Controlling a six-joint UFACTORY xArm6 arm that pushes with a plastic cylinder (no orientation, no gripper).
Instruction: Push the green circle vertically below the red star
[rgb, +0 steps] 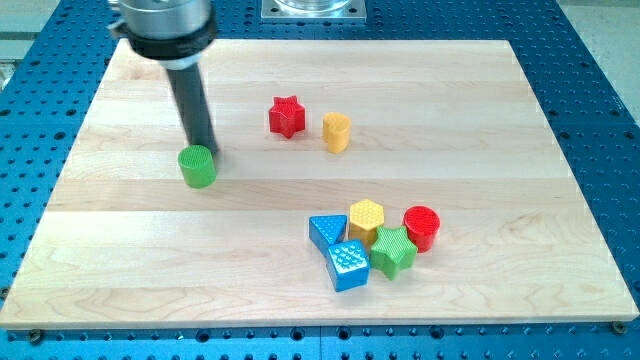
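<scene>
The green circle stands on the wooden board at the view's left. The red star is up and to the right of it, near the view's top centre. My tip is right at the green circle's upper right edge, touching or nearly touching it. The dark rod rises from there toward the view's top left.
A yellow block stands just right of the red star. A cluster sits at the lower right: a blue triangle, a blue cube, a yellow hexagon, a green star and a red circle. The wooden board lies on a blue perforated table.
</scene>
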